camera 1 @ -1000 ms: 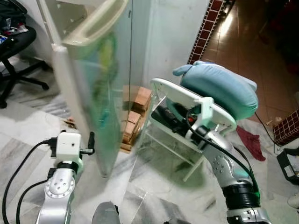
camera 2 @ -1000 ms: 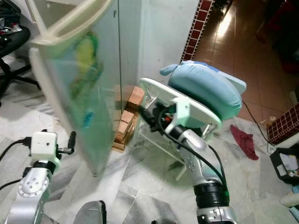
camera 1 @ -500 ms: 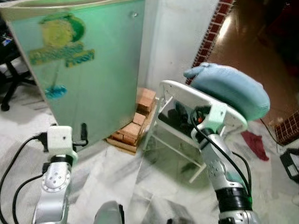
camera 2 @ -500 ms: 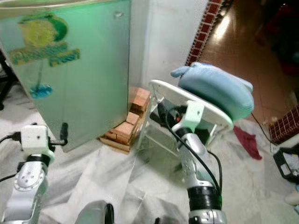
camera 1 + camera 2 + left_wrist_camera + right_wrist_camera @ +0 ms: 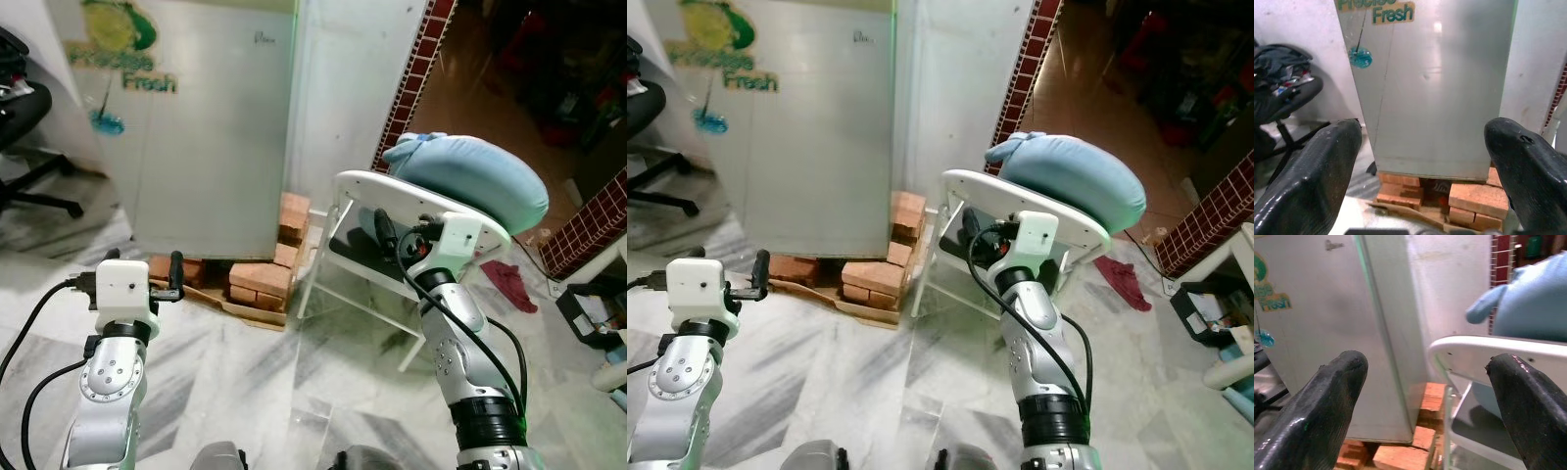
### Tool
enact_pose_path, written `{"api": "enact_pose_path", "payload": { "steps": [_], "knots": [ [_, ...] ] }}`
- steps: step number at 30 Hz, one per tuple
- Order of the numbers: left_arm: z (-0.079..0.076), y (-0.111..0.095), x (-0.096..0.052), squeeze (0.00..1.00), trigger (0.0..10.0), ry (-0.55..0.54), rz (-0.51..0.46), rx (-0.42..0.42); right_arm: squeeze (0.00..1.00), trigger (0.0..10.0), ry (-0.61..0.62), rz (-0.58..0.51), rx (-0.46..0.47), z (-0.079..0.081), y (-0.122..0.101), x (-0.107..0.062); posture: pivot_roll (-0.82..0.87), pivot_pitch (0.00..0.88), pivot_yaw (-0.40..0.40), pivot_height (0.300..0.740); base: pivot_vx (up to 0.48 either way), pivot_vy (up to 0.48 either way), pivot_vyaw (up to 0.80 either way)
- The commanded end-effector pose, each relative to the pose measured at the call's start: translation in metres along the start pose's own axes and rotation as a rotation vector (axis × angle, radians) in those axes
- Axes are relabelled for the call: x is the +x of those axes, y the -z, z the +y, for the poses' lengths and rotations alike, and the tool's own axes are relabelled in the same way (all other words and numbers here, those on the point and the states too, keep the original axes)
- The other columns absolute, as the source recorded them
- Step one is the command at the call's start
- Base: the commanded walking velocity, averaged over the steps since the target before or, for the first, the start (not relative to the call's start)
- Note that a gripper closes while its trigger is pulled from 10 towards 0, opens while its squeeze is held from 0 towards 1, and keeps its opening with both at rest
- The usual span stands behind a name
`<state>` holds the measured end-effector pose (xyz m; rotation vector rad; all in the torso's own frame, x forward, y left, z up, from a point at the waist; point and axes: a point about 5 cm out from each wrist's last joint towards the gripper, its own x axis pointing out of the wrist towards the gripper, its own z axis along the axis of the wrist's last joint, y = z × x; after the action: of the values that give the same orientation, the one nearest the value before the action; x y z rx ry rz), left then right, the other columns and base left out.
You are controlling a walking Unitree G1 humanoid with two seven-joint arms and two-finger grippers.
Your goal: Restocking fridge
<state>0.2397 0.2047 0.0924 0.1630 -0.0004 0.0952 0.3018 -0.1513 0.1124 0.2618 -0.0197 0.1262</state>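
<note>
2 grippers are up in front of the robot, and both are empty. The left gripper [image 5: 1422, 161] has its fingers spread wide, aimed straight at the fridge [image 5: 196, 117]; the right gripper [image 5: 1425, 406] is likewise released, its fingers framing the fridge's side edge and the rim of a white folding chair. Neither touches anything.

The fridge door is closed, its "Fresh" sticker [image 5: 122, 59] facing the robot. The fridge stands on bricks [image 5: 260, 279] on a marble floor [image 5: 294, 382]. Just beside it on the robot's right is the folding chair, with a blue cushion [image 5: 470, 181] resting on top; the chair's seat is dark, with shadow on it. An office chair [image 5: 24, 117] sits off to the left.

Judging by the shut door and empty grippers, this looks like the end of 1 round, or the pause before another. Next the robot would need something to stock, then must reach the door's edge to open it.
</note>
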Motion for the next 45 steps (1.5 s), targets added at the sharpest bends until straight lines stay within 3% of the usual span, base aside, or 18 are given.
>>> {"api": "enact_pose_path", "payload": {
  "steps": [1,11,13,14,17,22,45],
  "knots": [
    [-0.006,-0.010,0.001,0.00,10.0,0.022,-0.052,-0.003,0.00,10.0,0.051,0.005,-0.034,-0.010,0.000,-0.003,0.04,0.035,-0.086,0.740,0.000,0.480,0.00],
    [-0.005,-0.023,0.011,0.00,10.0,0.025,-0.106,-0.040,0.00,10.0,0.047,-0.013,-0.255,-0.014,0.000,-0.005,0.03,0.032,-0.081,0.740,0.000,0.480,0.00],
    [-0.005,-0.023,0.012,0.00,10.0,0.023,-0.105,-0.044,0.00,10.0,0.059,-0.010,-0.253,-0.016,0.000,-0.005,0.03,0.030,-0.080,0.740,0.000,0.480,0.00],
    [-0.004,-0.023,0.013,0.00,10.0,0.018,-0.104,-0.054,0.00,10.0,0.099,-0.002,-0.183,-0.023,0.000,-0.006,0.03,0.030,-0.080,0.740,0.000,0.480,0.00],
    [-0.004,-0.024,0.014,0.00,10.0,0.013,-0.104,-0.063,0.00,10.0,0.118,-0.014,-0.134,-0.027,-0.001,-0.006,0.03,0.030,-0.080,0.740,0.000,0.480,0.00],
    [-0.001,-0.019,0.010,0.00,10.0,0.002,-0.086,-0.068,0.00,10.0,0.098,-0.002,-0.147,-0.021,0.002,-0.007,0.03,0.027,-0.081,0.740,0.000,0.480,-0.08],
    [-0.004,-0.013,0.008,0.00,10.0,0.017,-0.057,-0.066,0.00,10.0,0.066,-0.019,-0.126,-0.020,0.001,-0.002,0.04,0.017,-0.090,0.740,0.000,0.467,-0.72]
  ]
}}
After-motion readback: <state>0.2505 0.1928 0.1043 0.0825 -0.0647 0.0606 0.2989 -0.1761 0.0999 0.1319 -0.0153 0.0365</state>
